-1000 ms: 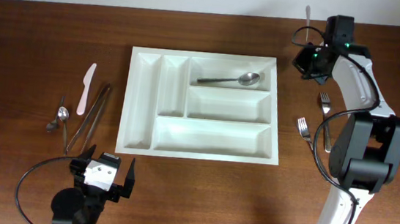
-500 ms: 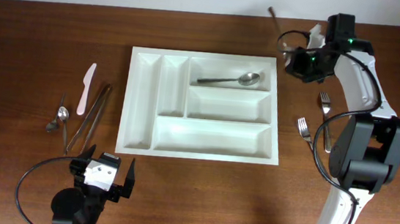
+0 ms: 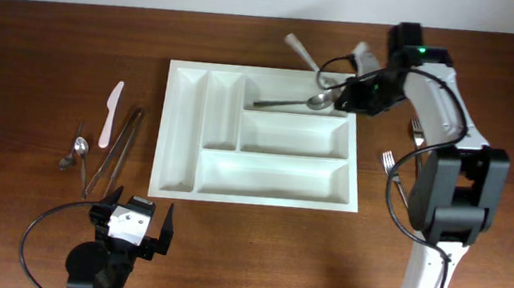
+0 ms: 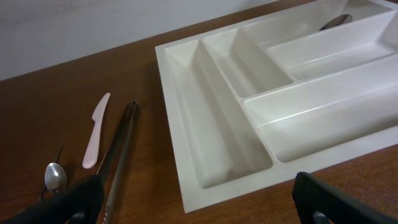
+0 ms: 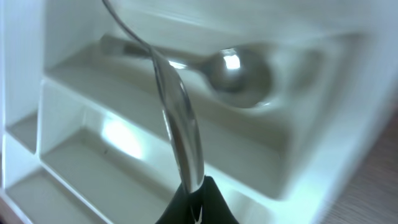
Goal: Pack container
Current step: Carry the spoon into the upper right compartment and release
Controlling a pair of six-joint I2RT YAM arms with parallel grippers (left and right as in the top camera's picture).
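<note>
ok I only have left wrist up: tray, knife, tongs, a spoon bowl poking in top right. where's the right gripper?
Observer: The right gripper is above the top right compartment of the tray, shut on a metal utensil whose free end points up and left past the rim.
Operator: what's in that compartment?
Observer: One spoon lying lengthwise, bowl at the right end, near the gripper.
Operator: anything right of the tray?
Observer: Two forks on the table, beside the right arm.
</note>
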